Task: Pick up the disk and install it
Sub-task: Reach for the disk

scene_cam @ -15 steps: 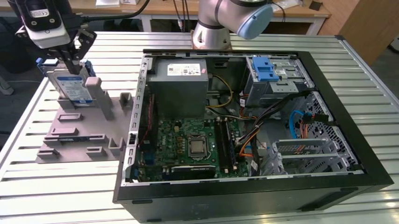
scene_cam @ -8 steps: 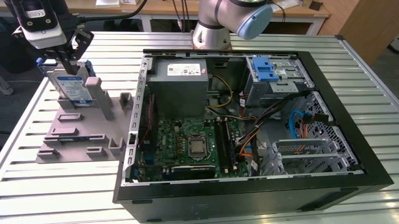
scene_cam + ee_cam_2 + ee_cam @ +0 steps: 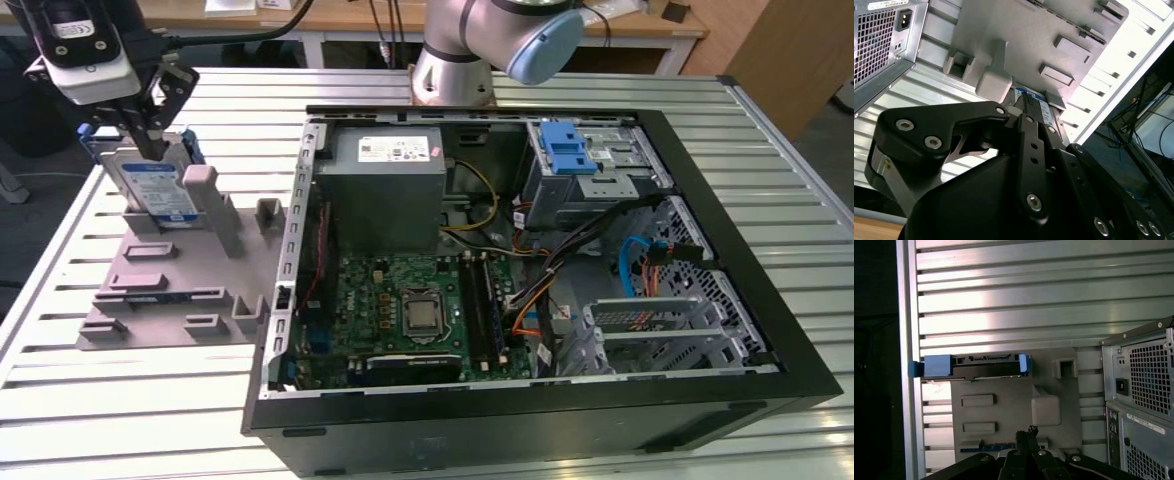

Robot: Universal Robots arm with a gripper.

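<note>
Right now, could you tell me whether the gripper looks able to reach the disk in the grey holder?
Probably yes: the gripper hangs over the disk, which stands on edge in the grey holder with its top edge bare. Nothing lies between them, and the computer case sits aside.

Table (image 3: pixel 134 420) ribbed bare metal, shiny. Holder (image 3: pixel 200 270) smooth matt grey plastic. Disk (image 3: pixel 151 187) silver metal, blue plastic bracket (image 3: pixel 936 365).

Exterior view: bright, even light from above — soft sheen on the table (image 3: pixel 134 410) slats, faint shadows.
First wrist view: hard glare across the slats; beyond the table edge, near black.
Second wrist view: black tool (image 3: pixel 1029 102) in shade — table edge blown out white.
</note>
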